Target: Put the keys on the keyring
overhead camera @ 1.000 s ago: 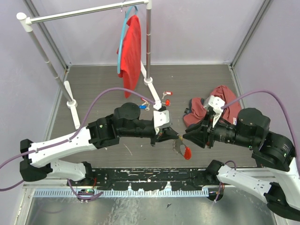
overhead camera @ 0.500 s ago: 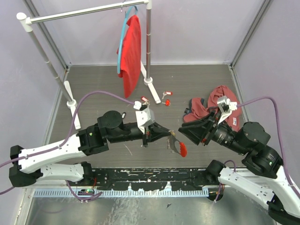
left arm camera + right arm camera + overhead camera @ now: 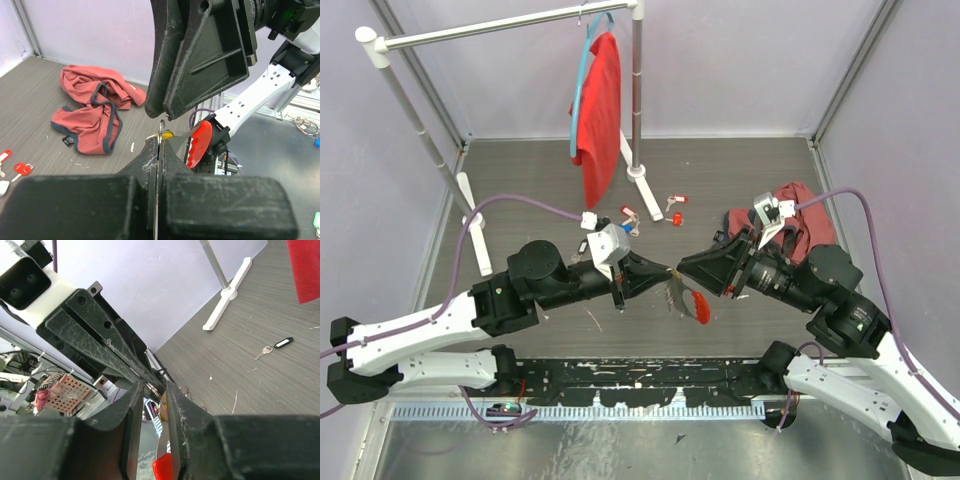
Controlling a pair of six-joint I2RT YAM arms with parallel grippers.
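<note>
My left gripper [image 3: 668,270] is shut on a thin silvery metal part of the keyring, seen edge-on between its jaws [image 3: 161,142]. The keyring's red plastic piece [image 3: 698,307] hangs just below and right of the tips; it also shows in the left wrist view [image 3: 200,145] and the right wrist view [image 3: 162,469]. A yellow-tagged key [image 3: 167,134] sits at the left fingertips. My right gripper [image 3: 682,268] meets the left tip to tip. Its jaws [image 3: 155,387] stand a narrow gap apart, just short of the yellow tag [image 3: 163,402]. Loose keys with red tags [image 3: 677,217] lie farther back.
A red cloth heap [image 3: 790,215] lies behind the right arm. A clothes rack [image 3: 636,80] with a red garment [image 3: 600,110] on a blue hanger stands at the back. A black-tagged key [image 3: 277,345] lies on the floor. More red tags [image 3: 21,168] lie at left.
Both grippers have moved left and a little back together, tips now meeting, with the keyring hanging under them. The right gripper has closed in on the left one.
</note>
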